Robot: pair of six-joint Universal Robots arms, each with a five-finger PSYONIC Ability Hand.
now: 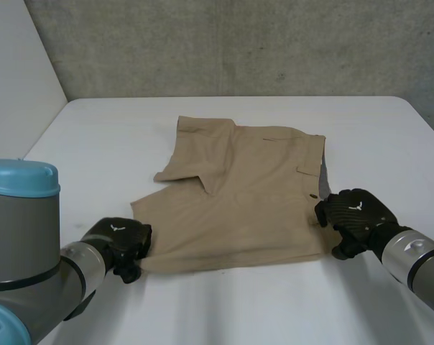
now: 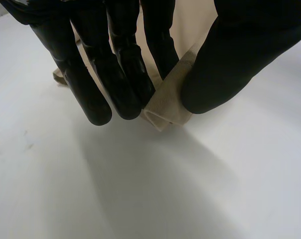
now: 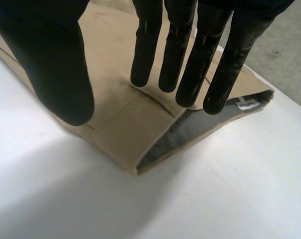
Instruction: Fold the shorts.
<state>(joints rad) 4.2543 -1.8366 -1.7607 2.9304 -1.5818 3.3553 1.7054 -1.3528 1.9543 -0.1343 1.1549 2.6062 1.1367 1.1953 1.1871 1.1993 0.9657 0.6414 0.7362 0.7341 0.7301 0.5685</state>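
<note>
The tan shorts [image 1: 253, 194] lie flat on the white table [image 1: 95, 144], with one leg's hem folded over at the far left. My left hand [image 1: 120, 241] is at the near left corner. In its wrist view the fingers [image 2: 120, 74] and thumb pinch that corner of the shorts [image 2: 165, 107] and hold it a little off the table. My right hand [image 1: 353, 214] is at the near right corner, by the waistband. Its fingers [image 3: 190, 59] stand straight over the shorts [image 3: 115, 119] with the thumb spread apart, holding nothing. The grey inside of the waistband [image 3: 180, 137] shows beside the fingertips.
A grey concrete wall [image 1: 238, 43] rises behind the table's far edge. Bare table surface [image 1: 238, 309] stretches in front of the shorts and to both sides.
</note>
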